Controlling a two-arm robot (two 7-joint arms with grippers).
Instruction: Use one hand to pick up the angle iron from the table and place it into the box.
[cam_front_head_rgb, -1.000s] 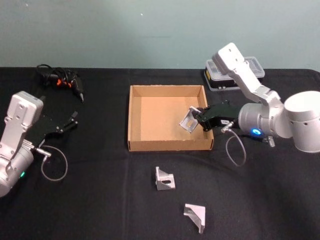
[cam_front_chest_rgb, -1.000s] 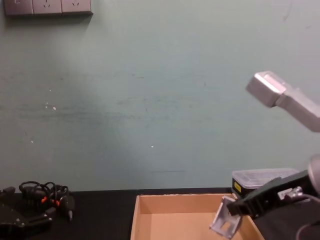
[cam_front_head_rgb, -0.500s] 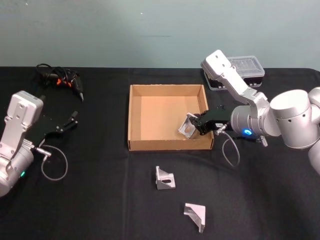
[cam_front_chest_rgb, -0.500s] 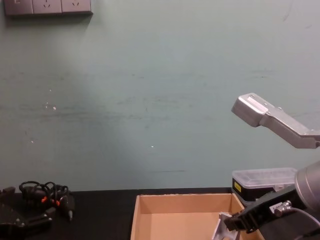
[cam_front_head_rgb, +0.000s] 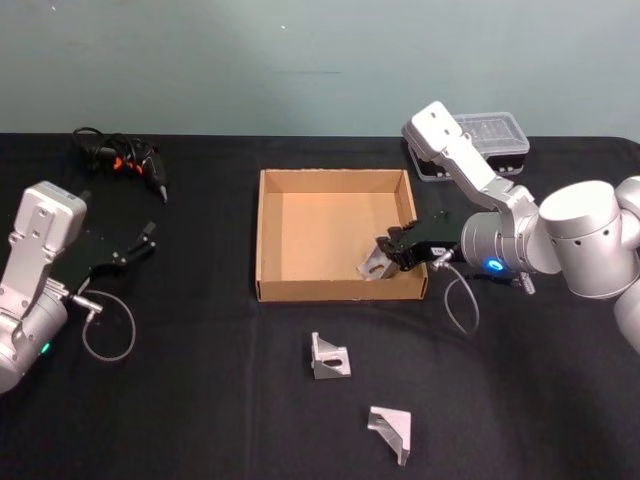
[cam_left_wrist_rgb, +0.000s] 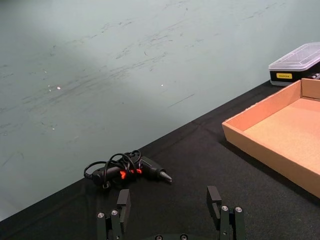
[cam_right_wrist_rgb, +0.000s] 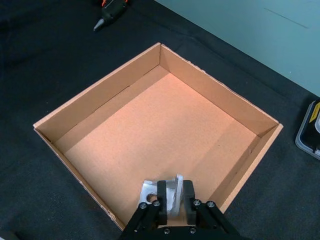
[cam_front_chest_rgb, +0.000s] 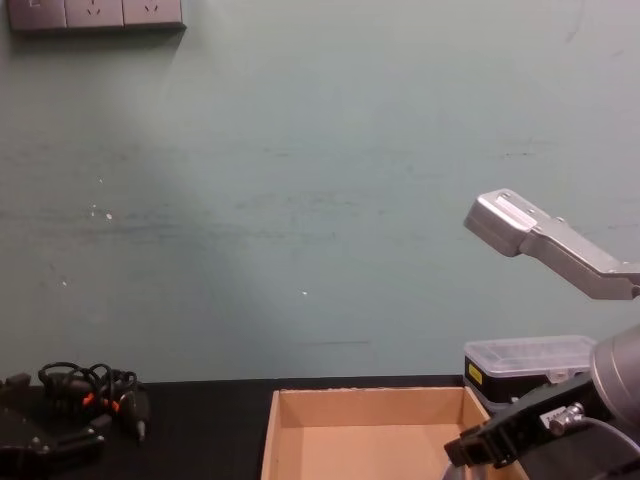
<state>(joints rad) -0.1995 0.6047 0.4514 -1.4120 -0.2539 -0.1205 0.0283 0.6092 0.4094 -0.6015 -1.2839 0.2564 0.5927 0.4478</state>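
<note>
My right gripper (cam_front_head_rgb: 391, 251) reaches over the right wall of the cardboard box (cam_front_head_rgb: 262, 235) and is opening to let go of an angle iron (cam_front_head_rgb: 374, 266). That silver piece rests on the floor of the box, at its near right corner. In the right wrist view the angle iron (cam_right_wrist_rgb: 173, 192) sits loose between the black fingers (cam_right_wrist_rgb: 162, 193), on the box floor (cam_right_wrist_rgb: 160, 125). Two more angle irons (cam_front_head_rgb: 329, 357) (cam_front_head_rgb: 391, 432) lie on the black table (cam_front_head_rgb: 200, 380) in front of the box. My left gripper (cam_front_head_rgb: 140, 243) rests open at the far left.
A clear-lidded plastic case (cam_front_head_rgb: 478, 142) stands behind the right arm. A black tool with an orange trigger and coiled cord (cam_front_head_rgb: 120, 160) lies at the back left. A loose cable loop (cam_front_head_rgb: 105, 325) hangs by the left arm.
My right gripper has sunk lower into the box with the angle iron and has begun to open. The left arm has stayed put.
</note>
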